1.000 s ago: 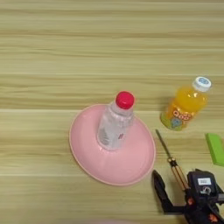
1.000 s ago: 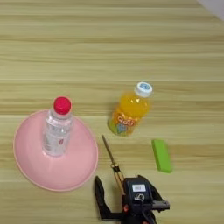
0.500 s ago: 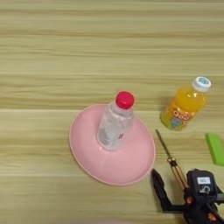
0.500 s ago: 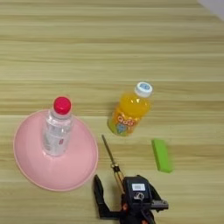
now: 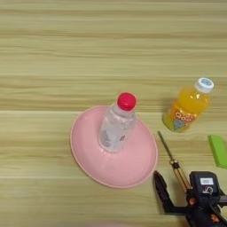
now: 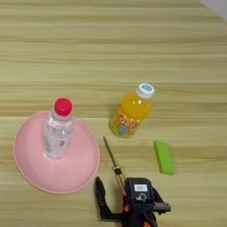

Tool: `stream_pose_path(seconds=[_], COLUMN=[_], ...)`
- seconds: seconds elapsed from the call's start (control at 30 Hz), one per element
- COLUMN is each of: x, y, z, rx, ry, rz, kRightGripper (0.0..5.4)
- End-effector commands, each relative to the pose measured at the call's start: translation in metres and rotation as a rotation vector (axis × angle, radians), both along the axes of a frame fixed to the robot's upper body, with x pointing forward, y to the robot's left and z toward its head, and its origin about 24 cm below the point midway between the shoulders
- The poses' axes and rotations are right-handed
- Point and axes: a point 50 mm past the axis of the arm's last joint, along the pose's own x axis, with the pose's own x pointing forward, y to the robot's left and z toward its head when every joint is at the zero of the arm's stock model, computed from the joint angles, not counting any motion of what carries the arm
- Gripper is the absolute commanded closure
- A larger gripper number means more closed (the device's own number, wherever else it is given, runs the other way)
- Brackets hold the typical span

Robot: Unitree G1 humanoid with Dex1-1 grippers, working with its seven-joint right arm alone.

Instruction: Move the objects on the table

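Observation:
The clear bottle [image 5: 116, 127] with a red cap stands on a pink plate [image 5: 135, 166] left of centre on the table [image 5: 88, 53]. An orange-juice bottle [image 6: 129, 116] with a white cap stands to the right of the plate. Between them a thin screwdriver [image 6: 111, 159] lies on the wood, tip pointing away and amber-and-black handle towards the bottom edge. My right gripper [image 6: 119, 186] comes up from the bottom edge, open. One black finger [image 6: 101, 199] shows left of the handle. The gripper body [image 6: 140, 195] covers part of the other finger and the handle's end.
A small green block [image 6: 163, 157] lies flat right of the screwdriver, below the juice bottle. The plate's rim is close to the left finger. Bare wood stretches across the far half of the table.
The gripper has crept slightly forward along the screwdriver handle. The bottles, plate and block have not moved.

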Motion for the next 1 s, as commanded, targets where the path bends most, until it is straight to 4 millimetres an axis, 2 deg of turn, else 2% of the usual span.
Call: stream_pose_path(seconds=[0.03,0.53,0.87,1.0], x=[-0.0174,-0.0166,-0.0163,-0.0163], y=[-0.0102,-0.0085,-0.0080,-0.0077], z=[-0.0164,-0.0154,-0.0149,-0.0150], rx=[-0.036,-0.019,-0.013,-0.011], ry=[0.162,0.156,0.153,0.153], rz=[-0.053,-0.049,-0.050,-0.049], kRightGripper=[0.36,1.84,2.63,3.11])
